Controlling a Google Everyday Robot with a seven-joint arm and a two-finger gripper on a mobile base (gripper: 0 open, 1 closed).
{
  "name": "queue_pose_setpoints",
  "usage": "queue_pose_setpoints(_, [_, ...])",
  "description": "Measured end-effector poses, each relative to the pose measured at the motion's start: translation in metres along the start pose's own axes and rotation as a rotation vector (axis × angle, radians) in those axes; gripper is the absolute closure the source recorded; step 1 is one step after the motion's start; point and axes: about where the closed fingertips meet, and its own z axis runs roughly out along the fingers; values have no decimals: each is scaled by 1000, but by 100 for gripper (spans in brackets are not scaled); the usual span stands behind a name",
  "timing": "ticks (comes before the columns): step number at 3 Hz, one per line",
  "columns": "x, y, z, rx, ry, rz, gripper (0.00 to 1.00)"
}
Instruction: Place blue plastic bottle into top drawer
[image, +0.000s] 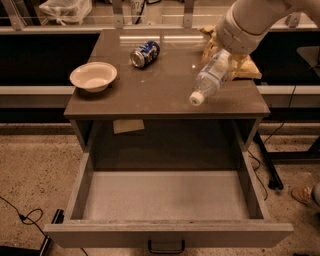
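Observation:
The blue plastic bottle (211, 79) is clear with a white cap and a pale label. It hangs tilted in the air above the right part of the cabinet top, cap pointing down and to the left. My gripper (227, 60) is shut on its upper end, under the white arm at the top right. The top drawer (165, 200) stands pulled out below, with a flat light grey bottom and nothing in it. Its dark handle (166, 247) shows at the front panel.
A white bowl (93, 76) sits at the left of the cabinet top (150, 85). A blue soda can (144, 53) lies on its side at the back middle. A yellow chip bag (240, 65) lies at the back right, behind the arm. Cables run on the floor at left.

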Motion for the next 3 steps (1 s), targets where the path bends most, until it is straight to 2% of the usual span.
queue_pose_setpoints(1, [-40,9,-16,33,-54,72,100])
queue_pose_setpoints(2, [-89,11,-6,29,-152,108,100])
queue_pose_setpoints(3, [-89,11,-6,29,-152,108,100])
